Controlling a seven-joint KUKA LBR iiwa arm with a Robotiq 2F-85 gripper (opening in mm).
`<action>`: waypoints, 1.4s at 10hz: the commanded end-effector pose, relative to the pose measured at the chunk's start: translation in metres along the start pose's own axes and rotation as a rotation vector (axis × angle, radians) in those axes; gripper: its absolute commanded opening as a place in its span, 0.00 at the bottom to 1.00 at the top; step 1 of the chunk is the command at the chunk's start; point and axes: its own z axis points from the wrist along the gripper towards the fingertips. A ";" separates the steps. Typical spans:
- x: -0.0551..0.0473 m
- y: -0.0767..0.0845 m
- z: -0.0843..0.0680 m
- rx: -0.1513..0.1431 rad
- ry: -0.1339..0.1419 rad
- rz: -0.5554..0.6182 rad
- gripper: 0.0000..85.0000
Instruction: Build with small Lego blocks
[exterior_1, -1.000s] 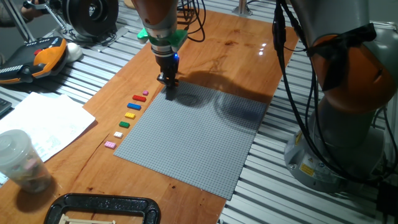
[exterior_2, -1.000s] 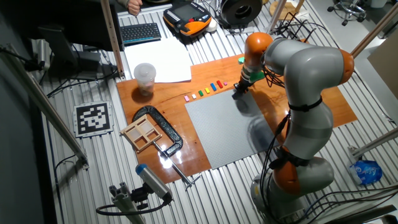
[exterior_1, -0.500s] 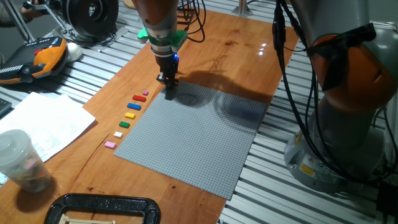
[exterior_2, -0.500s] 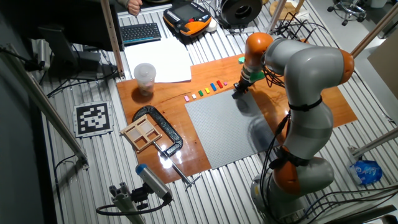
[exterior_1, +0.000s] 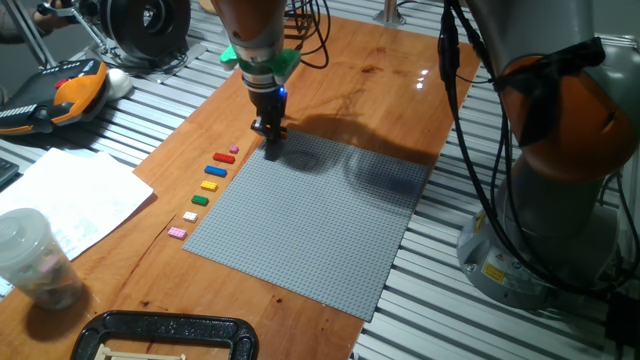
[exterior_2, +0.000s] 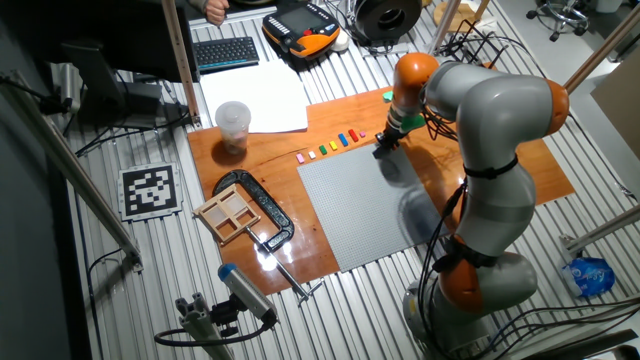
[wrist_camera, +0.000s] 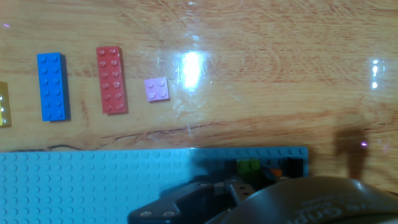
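Note:
The small Lego blocks lie in a row on the wooden board left of the grey baseplate (exterior_1: 320, 230): pink (exterior_1: 232, 150), red (exterior_1: 224, 157), blue (exterior_1: 216, 170), yellow (exterior_1: 209, 185), green (exterior_1: 199, 200), white (exterior_1: 190, 216), pink (exterior_1: 177, 232). My gripper (exterior_1: 272, 152) points straight down at the plate's far left corner, its fingers slightly apart and its tips at the plate. In the hand view, blue (wrist_camera: 51, 86), red (wrist_camera: 112, 79) and pink (wrist_camera: 157, 89) bricks lie on the wood. Green (wrist_camera: 249, 165), orange (wrist_camera: 275, 172) and black (wrist_camera: 293, 165) bricks sit at the plate's corner, by the dark fingers (wrist_camera: 205, 196).
A plastic cup (exterior_1: 30, 255) and papers (exterior_1: 70, 195) sit at the left. A black clamp (exterior_1: 165, 335) lies at the board's near edge, with a wooden tray (exterior_2: 232, 212) on it. An orange pendant (exterior_1: 70, 88) lies at the far left. The arm's base (exterior_1: 540, 200) stands at the right.

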 end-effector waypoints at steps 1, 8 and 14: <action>0.001 0.000 0.000 0.000 0.002 0.013 0.20; 0.002 0.003 -0.009 0.008 0.011 0.048 0.40; 0.000 0.006 -0.018 0.010 0.022 0.053 0.40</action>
